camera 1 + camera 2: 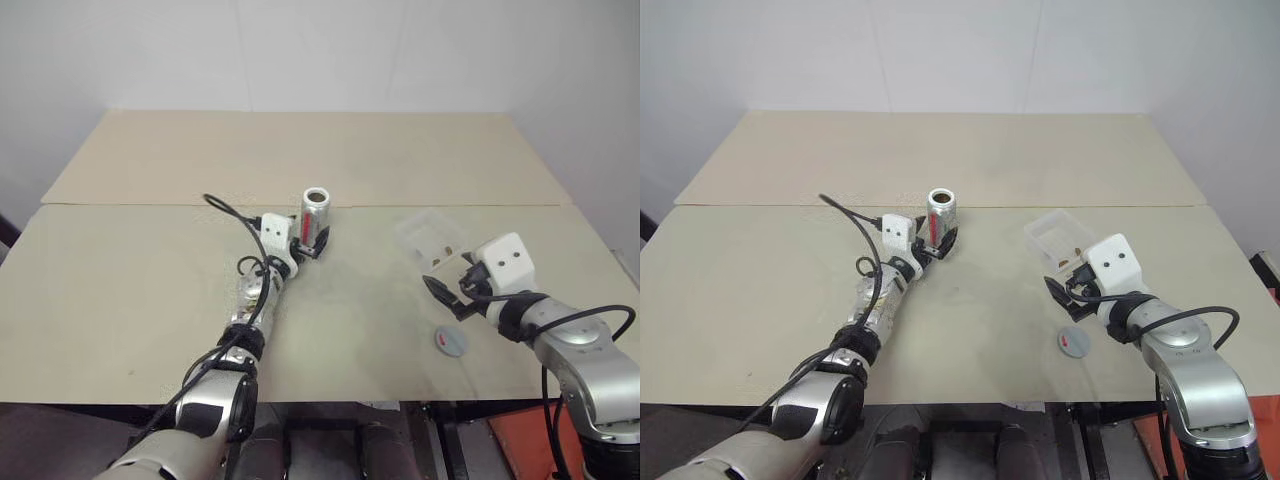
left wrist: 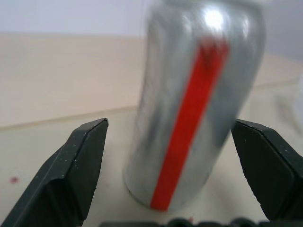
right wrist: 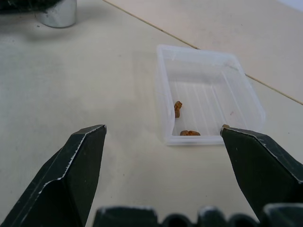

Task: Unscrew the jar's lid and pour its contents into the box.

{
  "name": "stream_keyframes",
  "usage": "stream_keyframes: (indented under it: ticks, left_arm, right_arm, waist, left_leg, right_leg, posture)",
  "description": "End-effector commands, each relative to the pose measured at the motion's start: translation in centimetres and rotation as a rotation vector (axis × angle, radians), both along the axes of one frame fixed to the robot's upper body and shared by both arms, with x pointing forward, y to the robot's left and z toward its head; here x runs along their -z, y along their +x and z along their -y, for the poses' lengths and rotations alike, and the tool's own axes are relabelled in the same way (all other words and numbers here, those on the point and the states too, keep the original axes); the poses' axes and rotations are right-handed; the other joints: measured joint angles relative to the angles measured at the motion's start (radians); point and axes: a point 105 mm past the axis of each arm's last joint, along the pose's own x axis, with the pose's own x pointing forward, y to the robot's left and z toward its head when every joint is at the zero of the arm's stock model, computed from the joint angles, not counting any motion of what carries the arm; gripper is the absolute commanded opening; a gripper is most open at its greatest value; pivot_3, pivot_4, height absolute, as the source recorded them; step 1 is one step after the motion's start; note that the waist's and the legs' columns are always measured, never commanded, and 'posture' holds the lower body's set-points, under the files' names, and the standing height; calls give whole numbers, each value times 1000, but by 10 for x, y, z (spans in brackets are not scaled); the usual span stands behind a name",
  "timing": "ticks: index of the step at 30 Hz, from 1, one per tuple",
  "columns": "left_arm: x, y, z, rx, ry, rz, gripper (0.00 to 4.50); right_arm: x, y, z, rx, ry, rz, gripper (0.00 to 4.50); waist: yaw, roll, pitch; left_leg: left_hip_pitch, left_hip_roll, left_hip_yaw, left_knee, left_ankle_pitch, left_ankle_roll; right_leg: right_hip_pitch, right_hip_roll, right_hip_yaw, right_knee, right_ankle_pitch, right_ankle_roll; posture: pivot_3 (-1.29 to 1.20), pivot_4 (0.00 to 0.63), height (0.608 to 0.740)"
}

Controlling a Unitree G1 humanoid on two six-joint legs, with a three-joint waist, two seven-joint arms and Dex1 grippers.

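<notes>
The jar (image 1: pixel 316 214) stands upright and open-mouthed near the middle of the table (image 1: pixel 120 290), between the spread fingers of the left gripper (image 1: pixel 312 240), which have a gap on both sides and grasp nothing. Toward the table's right edge, the right gripper (image 1: pixel 450 295) hangs released just short of the box (image 3: pixel 208 94), where the brown bits (image 3: pixel 178 109) lie. The lid (image 1: pixel 451 341) lies flat by the near edge.

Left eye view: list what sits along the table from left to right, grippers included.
left gripper → jar → box → right gripper, with the lid lying just in front of it.
</notes>
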Motion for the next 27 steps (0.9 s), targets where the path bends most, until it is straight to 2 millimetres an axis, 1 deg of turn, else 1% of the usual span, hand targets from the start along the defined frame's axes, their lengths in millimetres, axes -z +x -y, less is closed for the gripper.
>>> stream_keyframes:
  ticks: [1,4,7,10,12,15,19,22,24,27]
  left_arm:
    - [-9,-17,-3,18,-37,53,4453]
    - [-11,-39,-10,15,-11,80,4453]
    - [-9,-66,-21,-11,106,97,4453]
    - [-25,-91,-42,-28,73,99,4453]
    - [-42,-106,-53,46,83,136,4453]
    - [-62,-132,-72,242,218,167,4453]
    - [-68,-160,-89,422,361,76,4453]
    - [-71,-183,-94,536,416,14,4453]
    - [-72,-189,-99,547,432,-3,4453]
    - [-68,-188,-106,489,469,-33,4453]
  right_arm:
    - [-13,-3,3,-9,-22,44,4500]
    - [-12,-3,4,-14,-30,38,4500]
    - [-13,-4,3,-37,-40,29,4500]
    - [-13,-11,11,-93,-91,18,4500]
    - [-19,-18,19,-152,-111,23,4500]
    - [-26,-34,31,-303,-135,10,4500]
    - [-26,-45,49,-437,-224,-30,4500]
    - [-23,-51,54,-513,-270,-55,4500]
    - [-19,-53,52,-548,-270,-72,4500]
    - [-13,-51,43,-555,-246,-74,4500]
  waist:
    - [-4,0,0]
    - [-6,0,0]
    - [-13,1,0]
    - [-13,1,-1]
    - [-11,1,-1]
    - [-14,2,-1]
    - [-19,3,-2]
    - [-21,3,-2]
    - [-19,3,-2]
    - [-17,3,-2]
  left_leg:
    - [0,0,0,0,0,0]
    - [0,1,0,0,0,0]
    - [1,2,-1,0,0,0]
    - [2,3,-2,0,0,0]
    - [3,4,-3,0,0,0]
    - [4,5,0,0,0,0]
    - [6,6,5,0,0,0]
    - [9,8,8,-2,0,0]
    - [9,8,9,-3,0,0]
    - [10,8,10,-3,0,0]
  right_leg:
    - [0,0,0,0,0,0]
    - [0,0,0,1,0,0]
    - [0,1,1,1,0,-1]
    - [1,1,1,1,1,-1]
    - [1,1,1,1,1,-1]
    - [2,2,1,0,1,-1]
    - [3,2,1,-1,1,-2]
    - [4,2,2,-2,0,-3]
    - [4,3,2,-1,0,-3]
    - [4,3,2,-1,-1,-4]
  posture:
    - [0,150,740]
    - [0,150,740]
    - [0,150,740]
    - [0,150,740]
    - [0,150,740]
    - [0,150,740]
    - [0,150,740]
    - [0,150,740]
    - [0,150,740]
    - [0,150,740]
